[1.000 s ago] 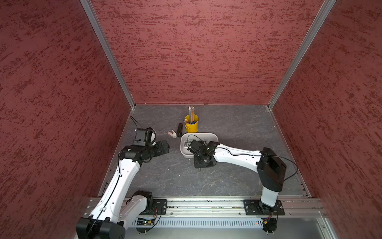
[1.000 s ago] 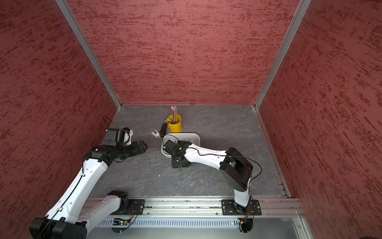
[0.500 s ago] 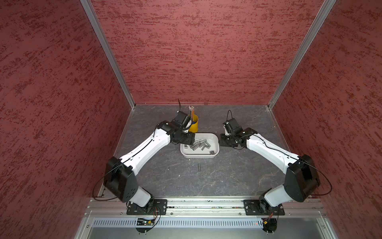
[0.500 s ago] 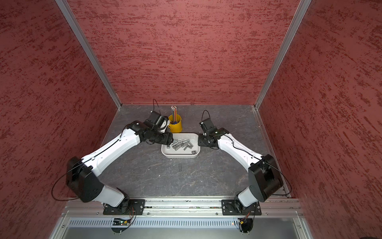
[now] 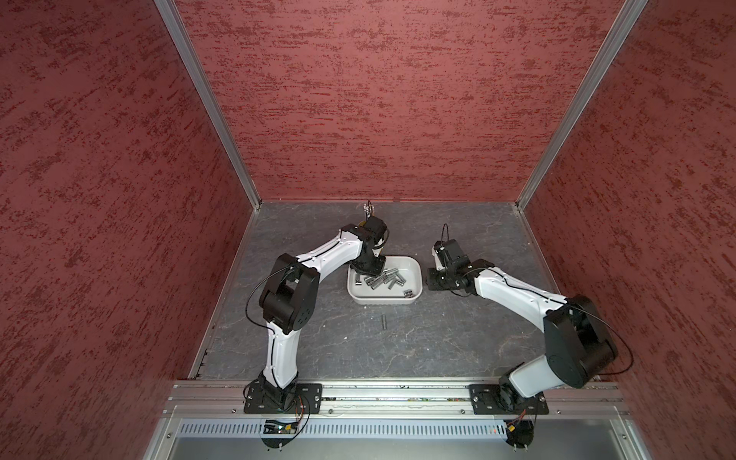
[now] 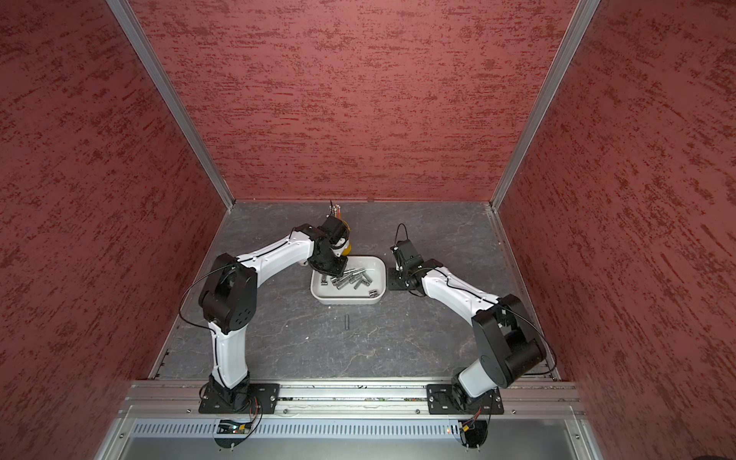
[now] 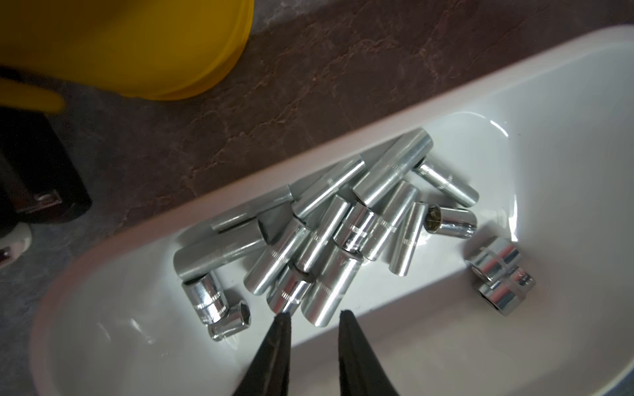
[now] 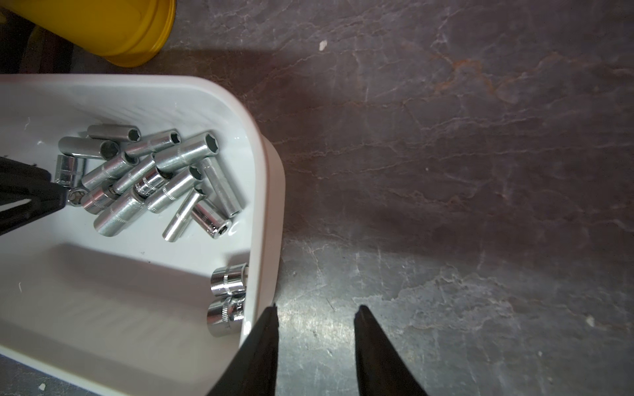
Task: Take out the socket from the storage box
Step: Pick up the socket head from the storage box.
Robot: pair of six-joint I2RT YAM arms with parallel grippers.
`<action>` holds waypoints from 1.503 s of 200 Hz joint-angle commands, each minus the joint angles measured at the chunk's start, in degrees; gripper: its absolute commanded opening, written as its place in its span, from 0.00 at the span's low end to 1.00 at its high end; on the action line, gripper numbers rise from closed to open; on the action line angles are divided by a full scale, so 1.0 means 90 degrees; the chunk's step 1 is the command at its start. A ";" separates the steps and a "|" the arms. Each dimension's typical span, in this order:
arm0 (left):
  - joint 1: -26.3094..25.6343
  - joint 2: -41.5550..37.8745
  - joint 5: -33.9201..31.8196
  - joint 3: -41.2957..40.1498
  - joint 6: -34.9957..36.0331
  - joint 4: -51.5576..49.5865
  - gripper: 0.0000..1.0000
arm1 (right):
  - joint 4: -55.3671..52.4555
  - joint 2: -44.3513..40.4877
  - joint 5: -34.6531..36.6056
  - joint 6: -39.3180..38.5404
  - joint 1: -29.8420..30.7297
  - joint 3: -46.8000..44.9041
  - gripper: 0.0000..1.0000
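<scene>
Inside the storage box (image 5: pixel 382 301), which sits on the counter (image 5: pixel 398 358) between the two arms, we find the sockets (image 5: pixel 383 278) heaped in a loose pile toward its far wall. The left fingers (image 7: pixel 276 346) reach down into the box at the left end of the pile. In the left wrist view we see them a narrow gap apart, with the end of a large socket (image 7: pixel 327 291) lying at their tips. We cannot tell whether they press on it or hang above it.

Two short sockets (image 8: pixel 228 295) lie apart from the pile in the near right corner of the box, touching each other. The right fingers (image 8: pixel 374 346) sit low over the bare counter just outside that corner, spread apart with nothing between them. One of them overlaps the box rim in the right wrist view.

A yellow cup (image 7: pixel 137 44) stands just behind the box. One small dark cylinder (image 5: pixel 384 322) lies on the counter in front of the box, well apart from both arms.
</scene>
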 commanded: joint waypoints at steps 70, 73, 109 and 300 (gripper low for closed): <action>0.0205 0.0353 -0.0344 -0.0051 0.0050 0.0258 0.26 | 0.0480 0.0145 -0.0027 -0.0045 -0.0026 -0.0066 0.39; 0.0199 0.0355 -0.0345 -0.0061 0.0048 0.0274 0.26 | 0.0474 0.0140 -0.0026 -0.0049 -0.0026 -0.0066 0.39; 0.0198 0.0526 -0.0346 -0.0104 0.0052 0.0456 0.27 | 0.0399 0.0138 -0.0016 -0.0090 -0.0027 -0.0038 0.39; 0.0149 0.0308 -0.0298 -0.0193 -0.0428 0.0298 0.09 | 0.0160 0.0269 -0.0026 -0.0160 -0.0031 0.0090 0.39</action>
